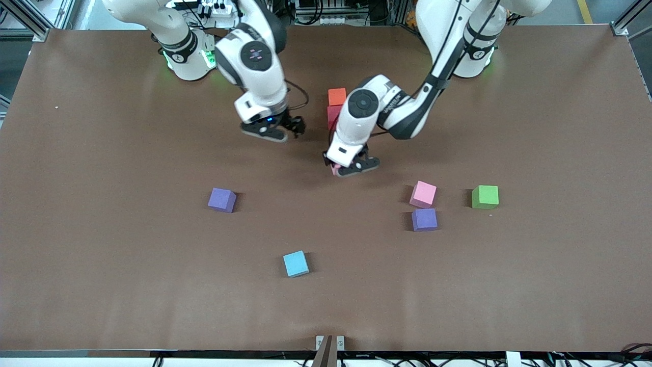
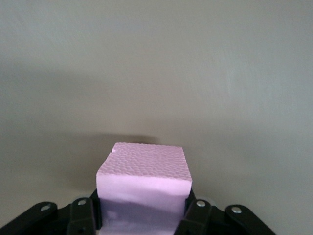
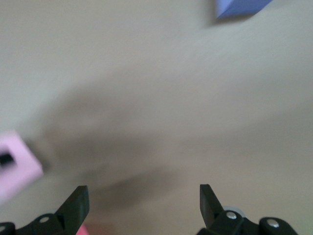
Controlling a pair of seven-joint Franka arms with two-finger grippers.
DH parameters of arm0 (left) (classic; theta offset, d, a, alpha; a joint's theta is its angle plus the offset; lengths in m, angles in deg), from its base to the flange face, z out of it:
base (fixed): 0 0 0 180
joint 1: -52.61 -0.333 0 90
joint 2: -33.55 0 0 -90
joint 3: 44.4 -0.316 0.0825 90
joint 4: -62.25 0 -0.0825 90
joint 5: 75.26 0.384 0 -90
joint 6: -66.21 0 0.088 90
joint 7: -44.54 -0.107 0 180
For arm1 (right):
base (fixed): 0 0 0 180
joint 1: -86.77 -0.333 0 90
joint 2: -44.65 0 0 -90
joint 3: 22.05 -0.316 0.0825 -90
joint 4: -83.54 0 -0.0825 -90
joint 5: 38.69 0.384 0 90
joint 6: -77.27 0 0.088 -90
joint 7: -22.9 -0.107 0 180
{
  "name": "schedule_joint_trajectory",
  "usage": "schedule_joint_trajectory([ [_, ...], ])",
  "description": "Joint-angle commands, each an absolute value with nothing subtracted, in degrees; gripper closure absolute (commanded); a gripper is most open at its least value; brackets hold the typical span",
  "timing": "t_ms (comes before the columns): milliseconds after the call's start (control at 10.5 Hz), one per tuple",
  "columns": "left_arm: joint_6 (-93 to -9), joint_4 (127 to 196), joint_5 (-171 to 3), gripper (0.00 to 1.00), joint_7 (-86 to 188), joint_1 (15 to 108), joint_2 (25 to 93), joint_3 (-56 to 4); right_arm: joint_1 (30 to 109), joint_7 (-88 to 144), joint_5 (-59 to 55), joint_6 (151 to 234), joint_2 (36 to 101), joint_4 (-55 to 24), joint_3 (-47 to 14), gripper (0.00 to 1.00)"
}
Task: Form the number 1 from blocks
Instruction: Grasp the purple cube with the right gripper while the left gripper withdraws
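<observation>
left wrist view, left gripper point(image 2: 142, 215) fingers clamped on pink block point(image 2: 144, 183), right gripper point(image 3: 144, 200) fingers apart

Light blue cube point(image 1: 296, 263) and green cube point(image 1: 485, 197) rest on the table point(image 1: 102, 255).

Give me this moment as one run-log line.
left gripper: shut on pink block, just nearer than red block | right gripper: open, empty, over bare table | orange block, red block: placed
</observation>
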State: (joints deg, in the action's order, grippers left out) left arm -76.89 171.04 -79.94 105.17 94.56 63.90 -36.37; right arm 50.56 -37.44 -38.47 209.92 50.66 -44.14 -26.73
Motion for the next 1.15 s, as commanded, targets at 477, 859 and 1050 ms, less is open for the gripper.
schedule_joint_trajectory([
  [477, -76.61, 175.53, -71.84, 1.0, 97.9, 95.15, 63.17, -32.18, 72.53, -11.85, -39.57, 212.0, 57.72, -41.37, -27.41, 0.04],
  [859, -76.61, 176.76, -71.65, 1.0, 98.77, 95.15, 63.17, -30.69, 73.23, -8.65, -39.66, 213.05, 63.89, -36.08, -27.41, 0.04],
  [1050, -76.61, 177.81, -71.65, 1.0, 99.04, 94.97, 62.99, -30.07, 73.49, -8.56, -39.74, 216.12, 67.22, -34.94, -26.71, 0.05],
])
